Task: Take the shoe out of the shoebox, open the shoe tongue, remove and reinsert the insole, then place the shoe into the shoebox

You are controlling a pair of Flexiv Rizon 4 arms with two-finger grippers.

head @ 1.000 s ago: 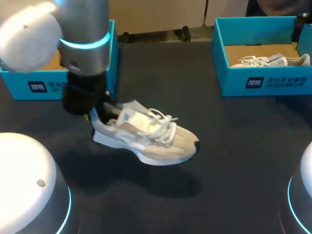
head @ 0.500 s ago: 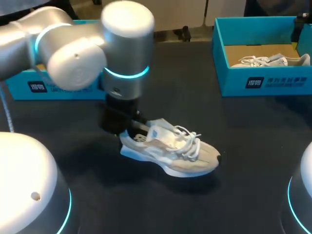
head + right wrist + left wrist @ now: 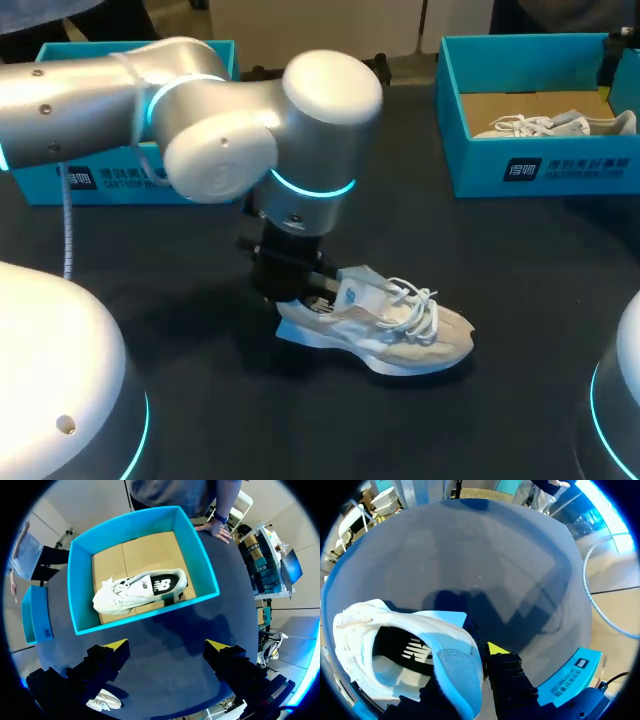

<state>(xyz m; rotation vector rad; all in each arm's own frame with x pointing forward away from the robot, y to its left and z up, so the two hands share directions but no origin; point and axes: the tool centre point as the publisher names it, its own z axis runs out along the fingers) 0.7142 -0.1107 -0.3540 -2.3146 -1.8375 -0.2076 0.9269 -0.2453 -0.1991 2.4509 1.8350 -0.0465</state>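
One yellow fingertip (image 3: 495, 648) seen outside the padded blue heel collar, its partner hidden inside the shoe (image 3: 390, 325); left gripper (image 3: 303, 290) clamped on that collar. White and beige laced shoe on the dark worktop (image 3: 500, 270), heel masked by the arm. Right gripper (image 3: 167, 647) spread wide, holding nothing, above the cardboard-floored turquoise shoebox (image 3: 80, 590) with a second shoe (image 3: 135, 592).

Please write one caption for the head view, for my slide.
Left end effector grips the heel of a white shoe on the dark table; another shoe lies in the right shoebox.
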